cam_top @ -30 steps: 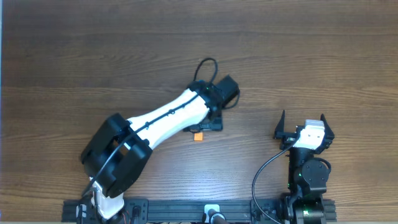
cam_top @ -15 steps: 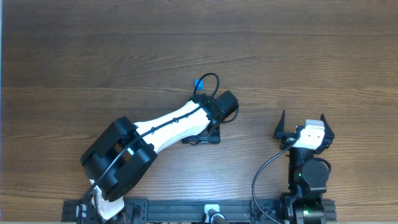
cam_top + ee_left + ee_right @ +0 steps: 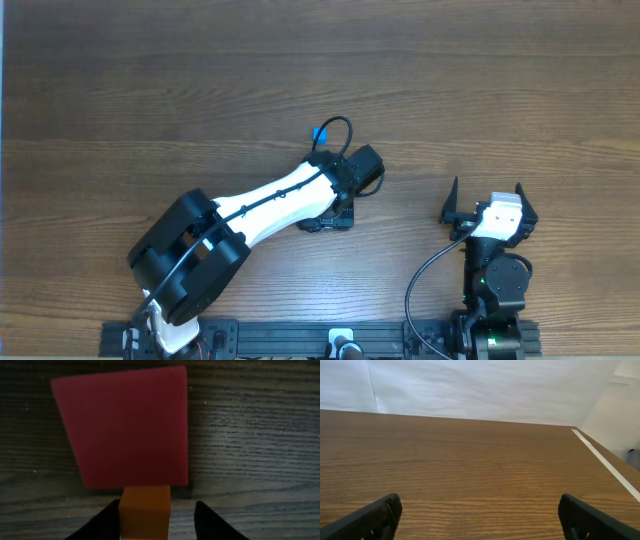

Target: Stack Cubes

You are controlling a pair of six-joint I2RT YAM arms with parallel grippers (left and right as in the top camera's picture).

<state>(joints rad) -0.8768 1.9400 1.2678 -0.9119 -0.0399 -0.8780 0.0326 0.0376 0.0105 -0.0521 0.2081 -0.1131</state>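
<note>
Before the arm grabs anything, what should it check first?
1. Orange cube sits between the left gripper fingers: ok.
2. Fingers shut on the orange cube: not ok, a gap shows on one side.
3. Red cube clear of the orange cube: cannot tell, their edges meet in the left wrist view.
4. Blue cube out of the way, beyond the left arm: ok.
5. Right gripper open and off to the side: ok.
</note>
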